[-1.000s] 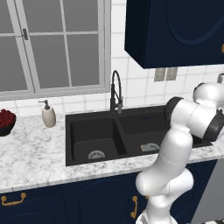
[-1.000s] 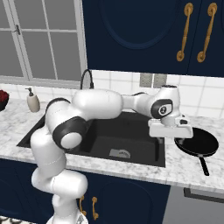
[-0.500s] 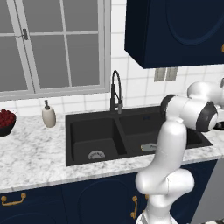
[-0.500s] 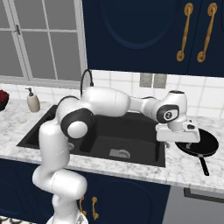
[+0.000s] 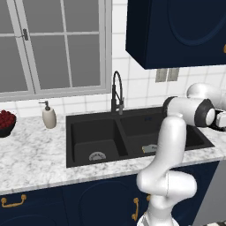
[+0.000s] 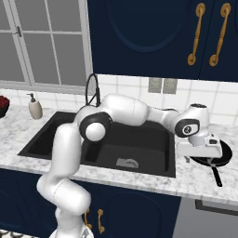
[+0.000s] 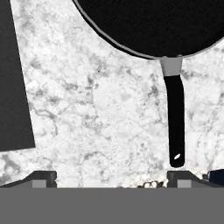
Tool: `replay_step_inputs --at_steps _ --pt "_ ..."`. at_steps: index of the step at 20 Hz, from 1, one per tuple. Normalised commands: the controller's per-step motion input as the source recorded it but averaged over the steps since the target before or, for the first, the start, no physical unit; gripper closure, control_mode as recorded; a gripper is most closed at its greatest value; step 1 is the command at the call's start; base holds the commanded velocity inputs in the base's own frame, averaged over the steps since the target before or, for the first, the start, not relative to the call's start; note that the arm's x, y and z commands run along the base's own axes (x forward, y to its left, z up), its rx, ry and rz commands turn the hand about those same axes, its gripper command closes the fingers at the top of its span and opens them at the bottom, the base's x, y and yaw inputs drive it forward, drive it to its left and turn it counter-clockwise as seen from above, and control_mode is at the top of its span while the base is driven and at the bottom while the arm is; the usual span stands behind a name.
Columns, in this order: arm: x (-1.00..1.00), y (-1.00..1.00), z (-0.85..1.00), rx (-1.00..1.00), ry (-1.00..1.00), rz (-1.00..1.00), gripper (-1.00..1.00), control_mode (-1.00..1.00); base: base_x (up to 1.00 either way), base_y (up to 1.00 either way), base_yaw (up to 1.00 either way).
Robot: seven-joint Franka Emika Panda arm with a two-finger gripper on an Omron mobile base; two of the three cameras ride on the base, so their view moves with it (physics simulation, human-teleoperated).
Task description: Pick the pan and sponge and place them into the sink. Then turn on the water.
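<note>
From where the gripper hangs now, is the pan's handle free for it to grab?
Probably yes. The open gripper hangs over bare marble just beside the pan; its handle lies clear on the counter, nothing on it. A small sideways shift looks needed.

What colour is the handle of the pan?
Black, with a grey neck where it joins the pan. The handle shows best in the hand view.

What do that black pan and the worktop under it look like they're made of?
The pan looks like dark matte metal, perhaps non-stick coated: flat black inside, a thin grey rim, and a grey bracket joining its black handle, which could be plastic. The worktop looks like polished white marble or an imitation of it, with grey veins throughout.
</note>
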Motion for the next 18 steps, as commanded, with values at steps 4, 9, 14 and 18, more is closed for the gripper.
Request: replay_step_inputs --at_steps 4,9,14,18 --pt "0.22 -0.36 -0.17 0.10 0.05 0.00 -1.00 -1.00 0.00 0.00 0.00" --pt "0.21 -0.26 -0.20 0.06 0.04 0.00 -1.00 -1.00 0.00 0.00 0.00" --pt "0.19 -0.23 -0.22 0.04 0.02 0.00 -1.00 -1.00 0.00 0.00 0.00" --pt "0.18 -0.20 -0.25 0.03 0.01 0.00 -1.00 -1.00 0.00 0.00 0.00"
